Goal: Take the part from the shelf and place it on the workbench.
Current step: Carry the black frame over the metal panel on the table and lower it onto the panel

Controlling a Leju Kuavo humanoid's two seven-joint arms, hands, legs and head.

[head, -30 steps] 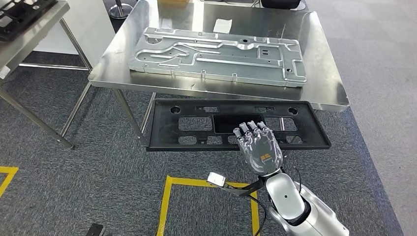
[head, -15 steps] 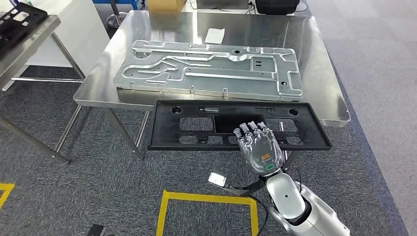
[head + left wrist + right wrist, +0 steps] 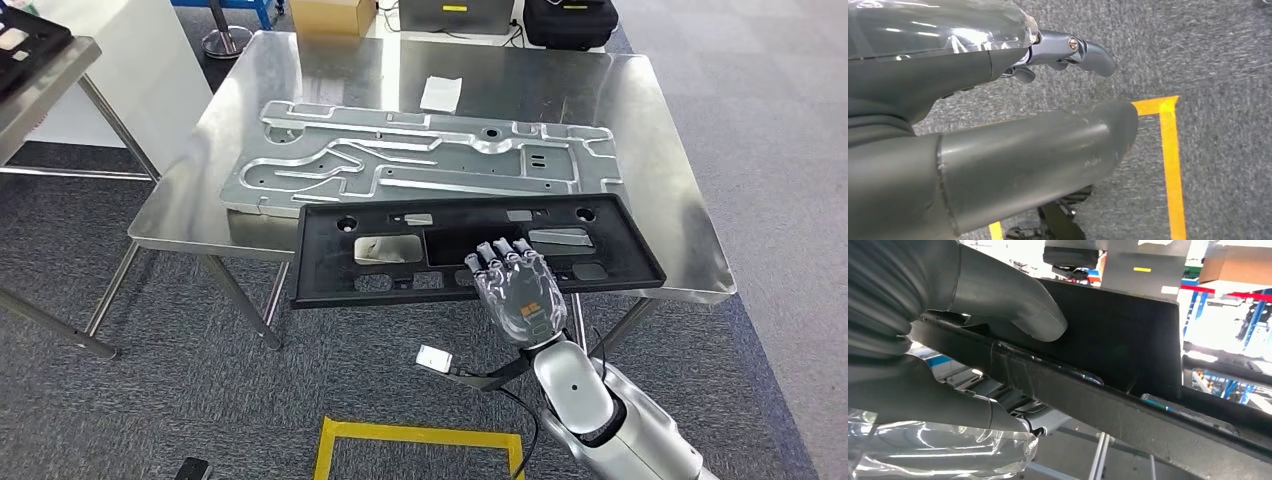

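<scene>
In the head view the part, a long black plastic panel (image 3: pixel 400 250) with cut-outs, hangs level over the front edge of the steel workbench (image 3: pixel 660 150). My right hand (image 3: pixel 515 290) grips the panel's near edge around its middle, fingers on top. The right wrist view shows the thumb (image 3: pixel 998 295) pressed on the black panel (image 3: pixel 1128 340) from close up. My left hand (image 3: pixel 998 140) hangs over grey carpet and holds nothing, thumb and fingers apart.
A large machined aluminium plate (image 3: pixel 420 160) lies on the bench, with a white paper (image 3: pixel 441 93) behind it. Bare steel lies at the bench's right side. Another steel table (image 3: pixel 40 70) stands at the left. Yellow floor tape (image 3: pixel 420 435) lies below.
The whole picture has shifted: the bench is nearer and lower in view. The black panel, earlier in front of and below the bench edge, now overlaps the front of the benchtop.
</scene>
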